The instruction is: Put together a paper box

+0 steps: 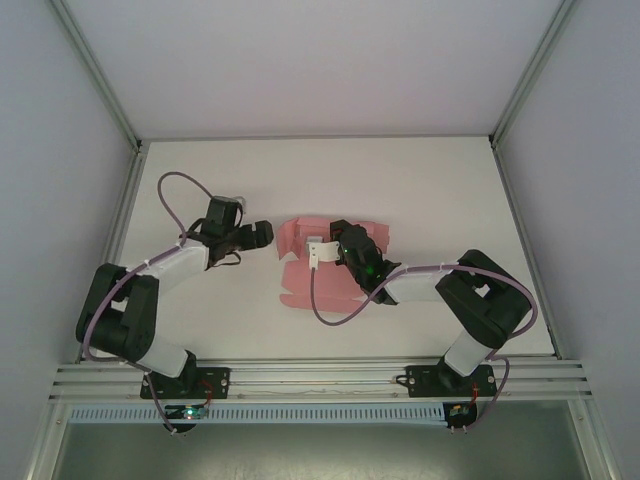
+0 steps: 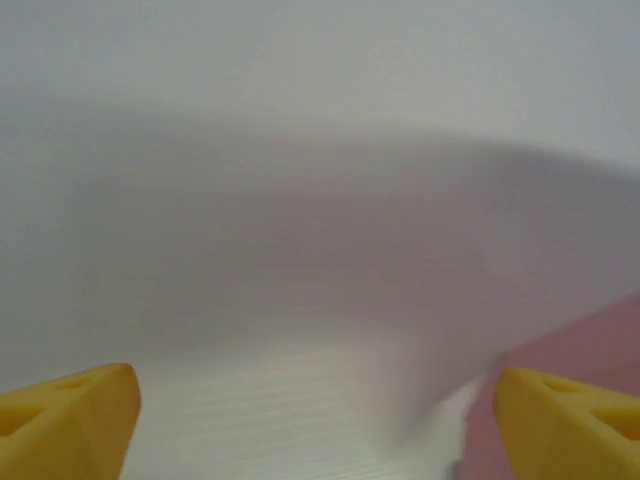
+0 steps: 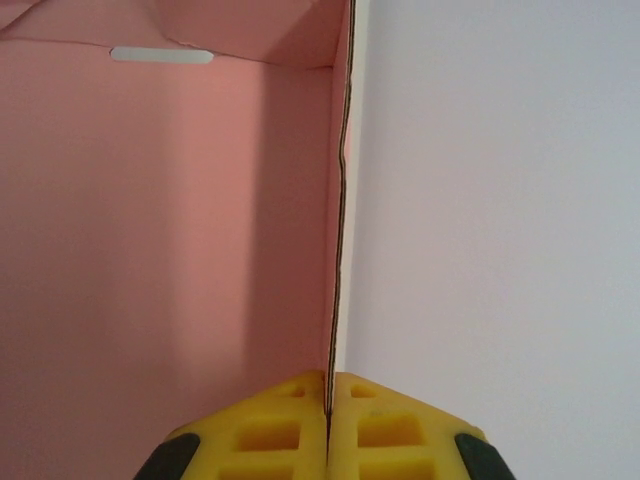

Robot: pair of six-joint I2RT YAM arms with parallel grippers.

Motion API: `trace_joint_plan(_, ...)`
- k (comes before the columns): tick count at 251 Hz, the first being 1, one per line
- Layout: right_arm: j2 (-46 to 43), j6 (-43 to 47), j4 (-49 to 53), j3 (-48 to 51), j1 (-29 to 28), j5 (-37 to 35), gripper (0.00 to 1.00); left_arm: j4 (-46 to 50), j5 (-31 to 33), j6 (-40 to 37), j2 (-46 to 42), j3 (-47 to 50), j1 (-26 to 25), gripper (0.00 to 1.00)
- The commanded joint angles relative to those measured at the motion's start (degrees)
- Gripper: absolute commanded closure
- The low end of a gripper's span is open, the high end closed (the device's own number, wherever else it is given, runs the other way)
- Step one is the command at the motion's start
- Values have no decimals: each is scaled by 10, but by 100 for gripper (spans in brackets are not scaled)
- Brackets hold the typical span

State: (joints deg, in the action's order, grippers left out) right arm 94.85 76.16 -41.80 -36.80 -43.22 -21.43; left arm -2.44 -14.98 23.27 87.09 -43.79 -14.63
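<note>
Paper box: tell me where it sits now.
In the top view the box lies at the middle of the table. The right tool is shut on the edge of one panel, and the open left tool is just off its left side.

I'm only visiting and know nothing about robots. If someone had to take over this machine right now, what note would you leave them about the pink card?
Left pincer: open and empty, beside the left edge of the paper box, not touching it.
Right pincer: shut on the thin edge of an upright pink wall of the box.
Box: mid-table, only partly folded. The near panel lies flat.
Done: one wall stands up.
Left: probably raise the other walls, tuck the tabs and close it.
</note>
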Motion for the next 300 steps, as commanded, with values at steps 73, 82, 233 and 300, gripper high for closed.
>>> trace_joint_plan(73,3,-24,24,3,-1,-4,100,-153,-169,-80,52,17,-29,22)
trace_joint_plan(82,5,-24,24,2,-2,-5,100,-162,-175,-86,52,21,-31,22)
trace_joint_plan(233,6,-27,33,10,-18,-4,100,-192,-175,-112,87,-7,-62,33)
trace_joint_plan(300,-5,-28,3,52,-39,-36,100,-221,-133,-106,79,25,-88,39)
